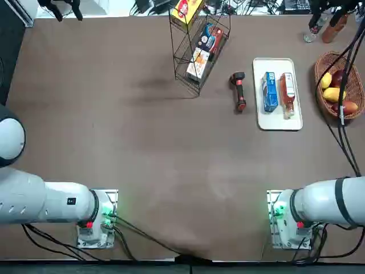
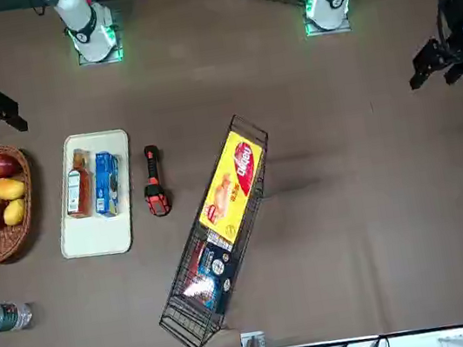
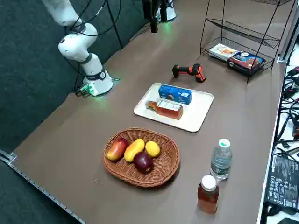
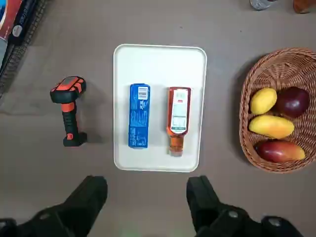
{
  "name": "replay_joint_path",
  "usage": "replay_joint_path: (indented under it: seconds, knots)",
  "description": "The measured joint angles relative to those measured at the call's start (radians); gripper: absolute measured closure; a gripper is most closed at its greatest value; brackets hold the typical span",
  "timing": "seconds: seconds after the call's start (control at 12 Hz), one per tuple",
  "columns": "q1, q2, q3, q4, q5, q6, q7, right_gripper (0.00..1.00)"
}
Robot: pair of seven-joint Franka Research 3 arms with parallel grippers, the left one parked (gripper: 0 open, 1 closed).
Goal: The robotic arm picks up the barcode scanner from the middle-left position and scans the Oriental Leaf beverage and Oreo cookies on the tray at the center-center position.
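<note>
A wicker basket [image 3: 119, 176] of fruit [image 3: 134, 150] sits near two upright bottles [image 3: 221, 159].

Tabletop [image 1: 171, 148] matt, smooth. Tray [image 4: 160, 157] smooth, plastic-looking. Basket [image 3: 122, 173] rough woven wicker. Rack [image 2: 188, 317] metal wire. Tea bottle [image 4: 178, 111] glossy, see-through. Scanner [image 4: 70, 109] plastic-looking, mostly matt. Blue packet [image 4: 138, 116] smooth.

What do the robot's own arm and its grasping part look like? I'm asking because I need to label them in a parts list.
The right arm is white and rounded, with a dark grey band and black cables trailing from it. Its base glows green, with a red button-like spot. The right pincer is black, with two blocky fingers.
</note>
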Motion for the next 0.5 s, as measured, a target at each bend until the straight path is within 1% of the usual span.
replay_joint_path:
  seconds: [0.25, 0.5]
  knots:
    - [0.004, 0.0, 0.001, 0.0, 0.0, 0.0, 0.004, 0.0]
    - [0.03, 0.003, 0.004, 0.001, 0.0, 0.0, 0.016, 0.0]
